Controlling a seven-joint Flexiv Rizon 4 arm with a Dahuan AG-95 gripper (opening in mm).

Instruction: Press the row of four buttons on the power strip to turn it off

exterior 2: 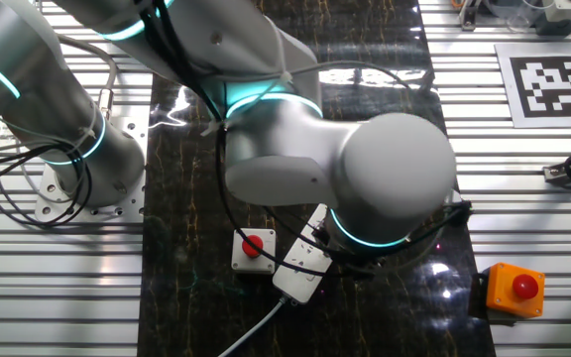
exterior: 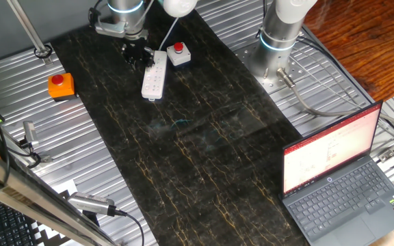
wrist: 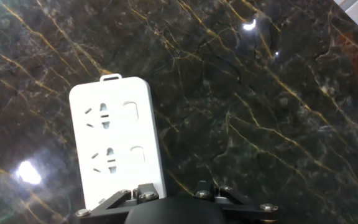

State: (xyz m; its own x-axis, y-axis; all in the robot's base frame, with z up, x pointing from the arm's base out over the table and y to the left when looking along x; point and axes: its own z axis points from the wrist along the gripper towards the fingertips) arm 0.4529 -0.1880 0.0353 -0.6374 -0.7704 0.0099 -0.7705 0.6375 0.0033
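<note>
The orange box (exterior: 61,85) sits far left on the metal table. The gripper (exterior: 137,53) hangs just beside the power strip (exterior: 154,75) on the dark mat; whether its fingers are spread, I cannot tell. To press well, line 1 fingertip over an end button (wrist: 131,109) of the 4, then descend straight, avoiding the white box (exterior: 178,54) on the right.

A dark marble-patterned mat (exterior: 197,137) with gold veins covers the middle of a ribbed metal table (exterior: 101,123). On the mat lie 2 things: the power strip (exterior: 154,75) and, touching or just beside it, a small white box (exterior: 178,55) with a red button. An orange box (exterior: 61,85) and a laptop (exterior: 344,181) sit on the bare metal, the laptop perhaps overlapping the mat's edge.
</note>
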